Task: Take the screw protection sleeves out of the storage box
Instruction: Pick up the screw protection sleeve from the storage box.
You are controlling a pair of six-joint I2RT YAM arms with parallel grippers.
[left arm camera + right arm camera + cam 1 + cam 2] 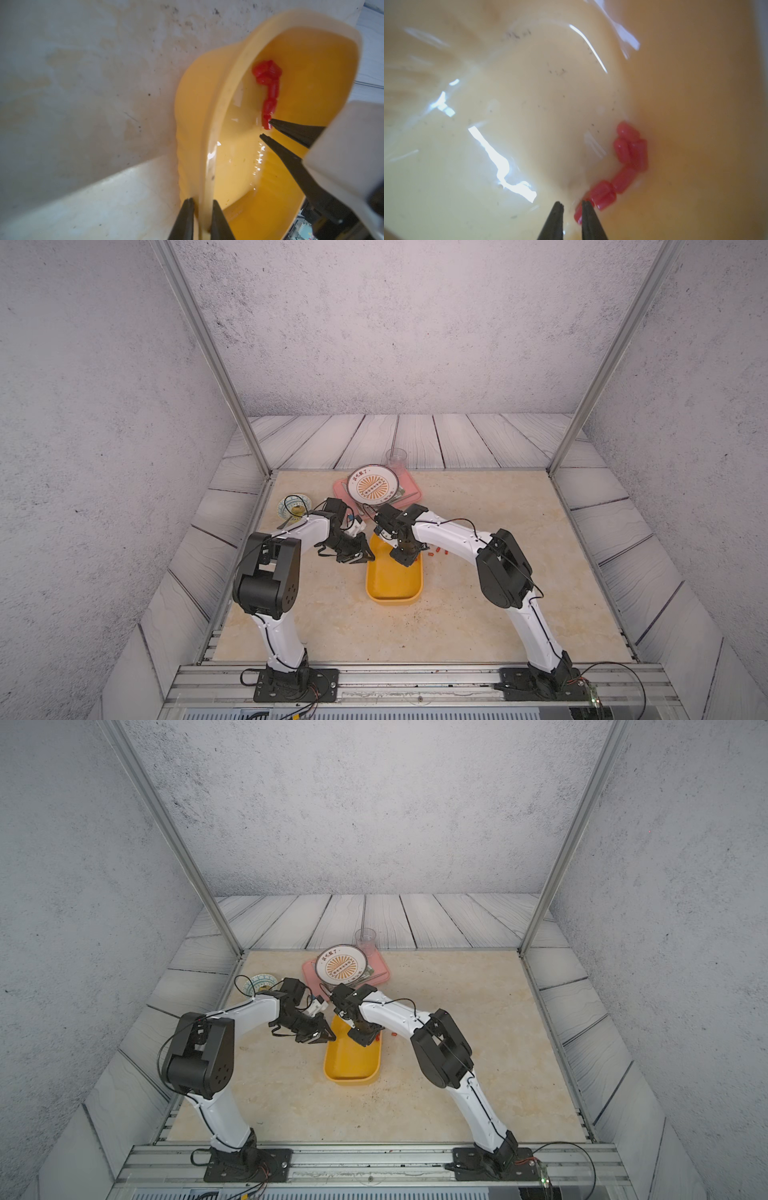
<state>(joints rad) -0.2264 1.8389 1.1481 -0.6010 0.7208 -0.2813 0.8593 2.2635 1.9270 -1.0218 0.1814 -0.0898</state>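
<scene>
Several glossy red screw protection sleeves, short rounded cylinders, cluster in a curved row against the inner wall of the yellow storage box. The right gripper, narrowly parted, touches the end sleeve with one tip; the left gripper pinches the box's rim.

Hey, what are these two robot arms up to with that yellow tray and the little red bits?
They are taking red screw protection sleeves out of the yellow storage box. The left gripper has its jaws clamped on the box's rim. The right gripper reaches inside, jaws slightly apart and empty, tips beside a cluster of sleeves. A few sleeves already lie on the table beside the box.
</scene>
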